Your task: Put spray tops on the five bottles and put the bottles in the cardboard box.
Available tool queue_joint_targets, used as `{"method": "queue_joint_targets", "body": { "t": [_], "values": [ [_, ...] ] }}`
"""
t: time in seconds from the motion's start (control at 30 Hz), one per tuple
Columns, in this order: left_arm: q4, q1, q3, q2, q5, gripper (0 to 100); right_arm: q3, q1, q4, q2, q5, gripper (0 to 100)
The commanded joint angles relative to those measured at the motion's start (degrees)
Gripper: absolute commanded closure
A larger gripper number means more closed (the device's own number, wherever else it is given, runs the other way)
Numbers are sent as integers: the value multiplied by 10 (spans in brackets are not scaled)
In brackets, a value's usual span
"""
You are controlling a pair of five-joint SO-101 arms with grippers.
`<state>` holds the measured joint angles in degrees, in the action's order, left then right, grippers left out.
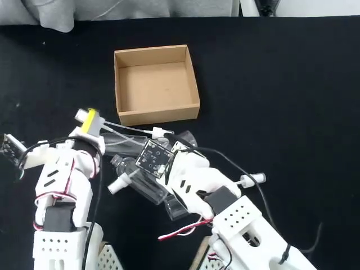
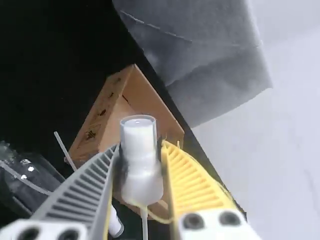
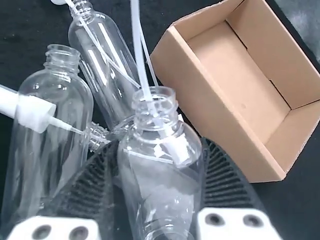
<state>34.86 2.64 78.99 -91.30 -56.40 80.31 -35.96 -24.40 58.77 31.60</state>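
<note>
Probably partway through fitting a first top, judging by the layout. Clamped in the left gripper (image 2: 141,150), between one grey and one yellow finger, a white spray top (image 2: 137,132), held just left of the near-left corner of the cardboard box (image 1: 157,115). Clamped in the right gripper (image 3: 159,150), a clear bottle (image 3: 160,185), mouth facing the incoming dip tube (image 3: 142,65), with the tube's end already inside the neck but the top itself well apart from it. Biggest risk, as a judgement: kinking or bowing that thin, slack tube by pushing off-axis, or pulling it back out through a small sideways drift of either arm. Also possible: seating the top crooked on the threads through tilt, or twisting the slick bottle between the pads under pressing force. Worth watching, too, for a nudge against the loose bottles (image 3: 47,135) lying just beside the held one, round and apt to roll. As for containers: nothing inside the box; nothing but the tube's end inside the held bottle; no liquid visible in the loose ones. Lying spare on the black table (image 1: 292,84), right of the right arm, a second spray top (image 1: 253,179).
</note>
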Motion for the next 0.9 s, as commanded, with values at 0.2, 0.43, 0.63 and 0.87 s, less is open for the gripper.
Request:
{"method": "queue_joint_targets", "body": {
  "t": [0.2,0.43,0.63,0.87],
  "values": [
    [-13,-65,-4,-8,30,971,-9,6,16,17,-24,875],
    [-17,-115,12,-7,60,971,-8,9,16,17,-24,875],
    [-17,-119,14,-7,64,971,-7,10,16,17,-24,875],
    [-17,-138,11,-8,118,971,-6,11,16,17,-25,875]
  ]
}}
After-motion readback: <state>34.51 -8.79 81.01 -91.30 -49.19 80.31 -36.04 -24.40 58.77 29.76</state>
